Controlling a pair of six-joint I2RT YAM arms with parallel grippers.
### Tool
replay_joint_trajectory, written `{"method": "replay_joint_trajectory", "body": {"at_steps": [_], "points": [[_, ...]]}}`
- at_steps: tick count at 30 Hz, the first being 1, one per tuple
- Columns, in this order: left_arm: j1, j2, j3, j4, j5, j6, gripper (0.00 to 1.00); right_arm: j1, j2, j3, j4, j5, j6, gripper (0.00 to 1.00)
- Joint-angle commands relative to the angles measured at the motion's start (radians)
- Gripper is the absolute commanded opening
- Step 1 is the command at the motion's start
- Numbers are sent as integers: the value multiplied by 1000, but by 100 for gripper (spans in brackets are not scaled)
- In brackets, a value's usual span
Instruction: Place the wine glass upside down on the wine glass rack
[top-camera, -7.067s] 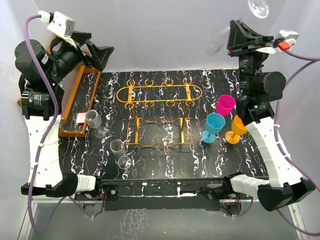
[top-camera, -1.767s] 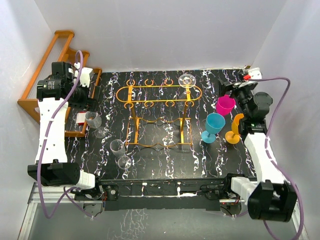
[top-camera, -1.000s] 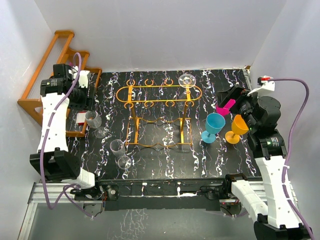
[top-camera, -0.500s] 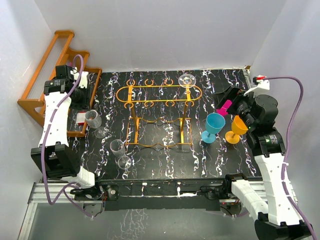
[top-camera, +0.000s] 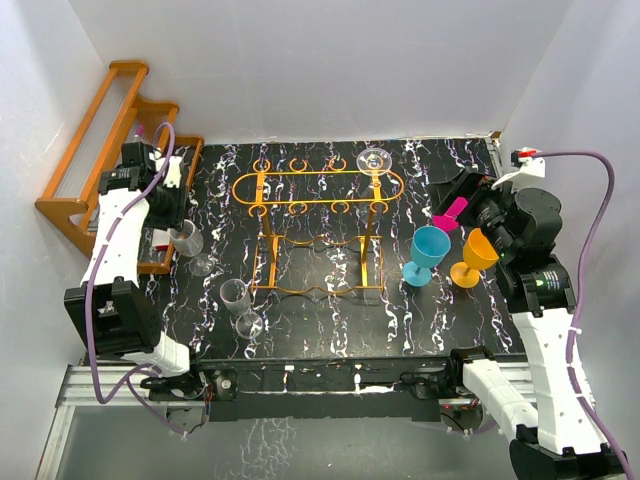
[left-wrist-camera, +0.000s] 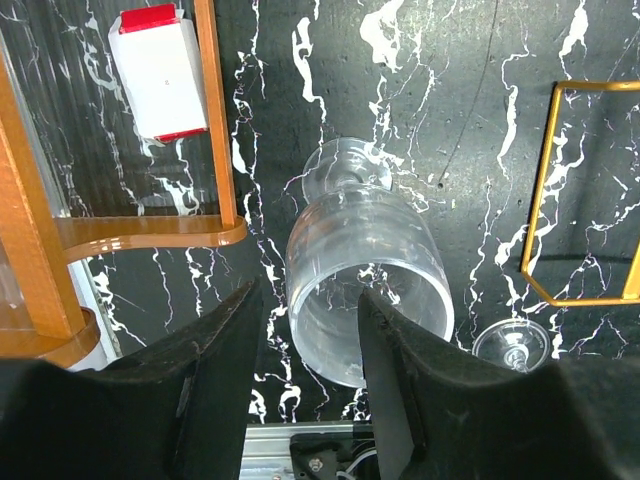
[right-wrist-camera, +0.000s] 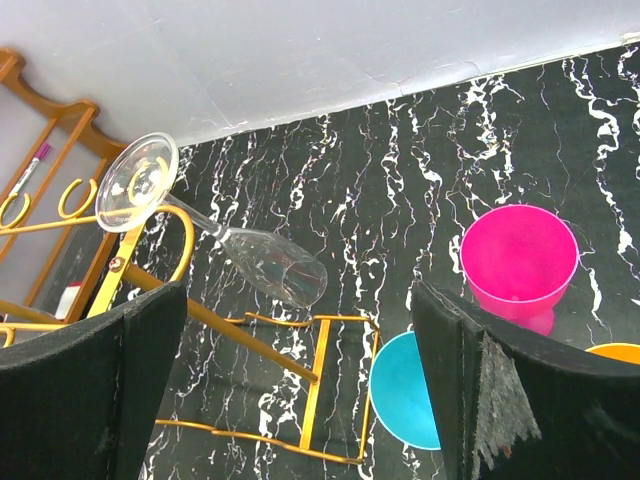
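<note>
Marbled table (top-camera: 330, 320), clear glass (top-camera: 374, 160) inverted on gold wire rack (top-camera: 318, 188), left tool (left-wrist-camera: 305, 295) apart, right tool (right-wrist-camera: 298, 300) apart

arms: left arm (top-camera: 108, 240) and right arm (top-camera: 550, 330), white shells, black joints and bases | cabling: purple cable (top-camera: 575, 153) looped along each | wrist: white connector (top-camera: 528, 165), red tab | pincer fingers (left-wrist-camera: 215, 370): matte black, broad, rounded edges
</note>
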Motion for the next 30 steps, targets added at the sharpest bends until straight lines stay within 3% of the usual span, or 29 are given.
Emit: {"method": "replay_joint_trajectory", "body": {"at_steps": [1, 5, 10, 13, 19, 23, 30], "points": [[6, -12, -25, 29, -4, 1, 41, 5, -12, 48, 26, 13, -1, 98], [5, -12, -52, 50, -8, 3, 40, 6, -10, 56, 22, 16, -3, 98], [5, 0, -81, 59, 1, 3, 30, 6, -8, 56, 22, 19, -4, 98], [6, -2, -98, 68, 4, 3, 0, 6, -6, 56, 24, 20, -4, 98], [4, -14, -16, 29, 33, 8, 0, 6, -2, 71, 23, 27, -4, 98], [-1, -25, 149, -40, 43, 23, 0, 6, -2, 105, 9, 75, -11, 98], [-66, -29, 528, -38, -37, 64, 0, 10, -2, 252, -16, 312, -40, 98]]}}
